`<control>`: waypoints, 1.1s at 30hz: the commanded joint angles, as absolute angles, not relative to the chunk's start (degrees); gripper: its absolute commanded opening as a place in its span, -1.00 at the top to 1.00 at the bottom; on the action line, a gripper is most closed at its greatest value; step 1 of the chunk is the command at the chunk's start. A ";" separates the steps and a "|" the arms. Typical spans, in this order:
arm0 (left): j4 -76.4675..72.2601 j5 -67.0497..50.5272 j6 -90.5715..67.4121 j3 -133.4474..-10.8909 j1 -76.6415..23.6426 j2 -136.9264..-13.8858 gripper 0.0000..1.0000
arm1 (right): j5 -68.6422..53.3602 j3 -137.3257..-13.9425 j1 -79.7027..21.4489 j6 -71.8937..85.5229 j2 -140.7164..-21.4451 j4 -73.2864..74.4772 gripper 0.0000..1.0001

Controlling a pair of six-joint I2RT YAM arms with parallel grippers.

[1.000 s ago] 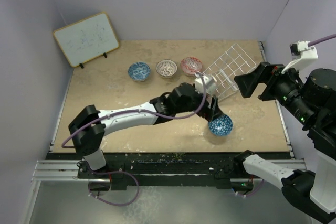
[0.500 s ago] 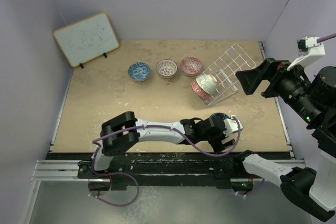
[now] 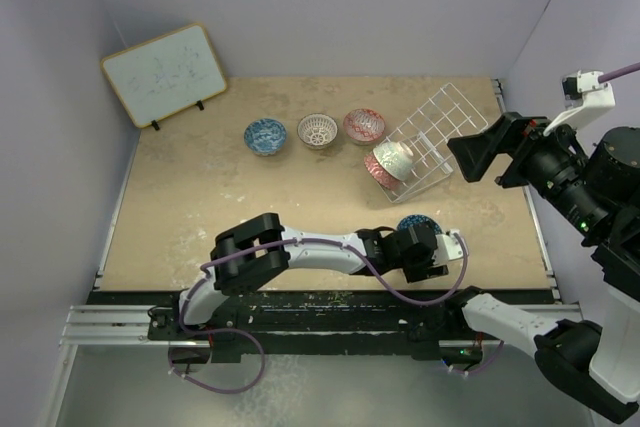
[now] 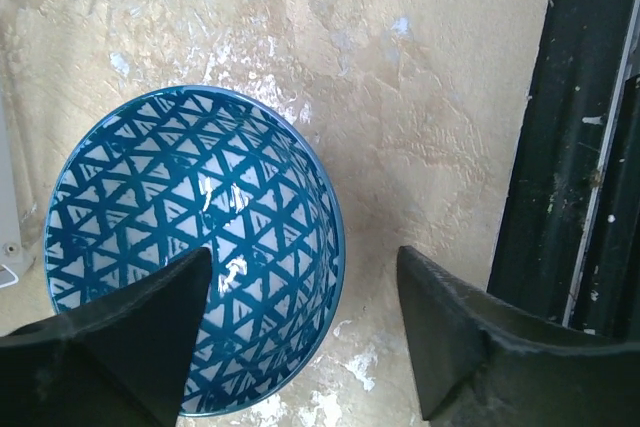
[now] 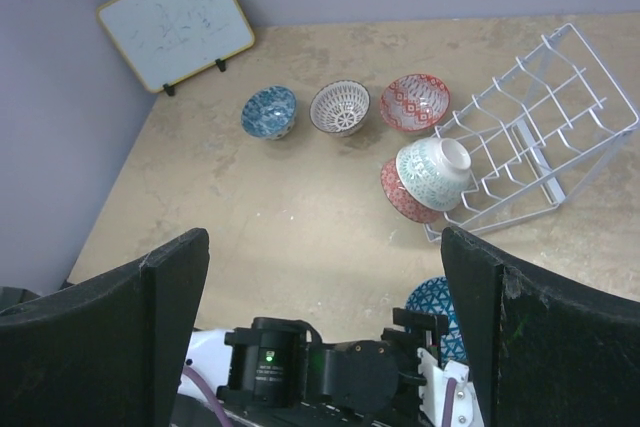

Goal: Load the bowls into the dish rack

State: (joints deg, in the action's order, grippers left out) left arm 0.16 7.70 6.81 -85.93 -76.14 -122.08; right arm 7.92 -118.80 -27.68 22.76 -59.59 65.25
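A blue triangle-patterned bowl [image 4: 190, 257] sits upright on the table near the front edge [image 3: 417, 226]. My left gripper [image 4: 302, 267] is open over it, one finger above the bowl's inside and the other outside its rim; it also shows in the top view [image 3: 428, 249]. The white wire dish rack [image 3: 432, 135] lies tilted at the back right, with a pale green-white bowl [image 3: 394, 158] and a red bowl [image 3: 377, 173] on their sides at its front. My right gripper [image 5: 320, 247] is open and empty, raised at the right [image 3: 482, 152]. No grey-black bowl shows.
A blue bowl [image 3: 265, 135], a white-lattice bowl [image 3: 318, 130] and a red bowl [image 3: 363, 125] stand in a row left of the rack. A wood-framed whiteboard [image 3: 163, 73] leans at the back left. The black front rail [image 4: 570, 147] runs beside the left gripper.
My left arm has swung from the rack back to the front edge, leaving the pale green-white bowl in the rack. Its open gripper now sits over the blue triangle bowl.
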 commanded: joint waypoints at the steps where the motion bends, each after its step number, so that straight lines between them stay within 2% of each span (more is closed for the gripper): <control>1: -1.68 7.32 9.57 -88.15 -76.11 -122.38 -0.41 | 8.67 -118.83 -27.52 22.42 -59.41 63.86 -1.00; 13: -1.74 5.11 8.97 -87.53 -76.11 -122.71 0.26 | 9.05 -118.08 -27.55 22.68 -58.80 63.01 -1.00; 18: -1.90 3.52 8.36 -87.37 -76.08 -122.84 0.63 | 9.14 -118.54 -27.52 22.68 -59.06 63.07 -1.00; 20: -1.94 3.43 8.00 -87.16 -76.02 -122.71 0.92 | 9.22 -118.63 -27.53 22.68 -59.15 63.18 -1.00; 21: -2.24 3.50 7.84 -86.78 -76.04 -122.32 1.00 | 9.27 -118.65 -27.57 22.68 -59.23 63.14 -1.00; 28: -2.94 1.41 6.90 -85.43 -76.01 -118.48 1.00 | 9.39 -118.65 -27.55 23.02 -59.33 62.67 -1.00; 33: -5.09 -5.12 0.88 -85.53 -74.87 -112.79 1.00 | 9.43 -119.41 -27.55 23.11 -59.66 62.63 -1.00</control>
State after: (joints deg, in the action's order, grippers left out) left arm -0.78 2.17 6.63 -85.34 -75.85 -121.10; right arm 8.34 -117.97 -27.68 22.81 -59.13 65.19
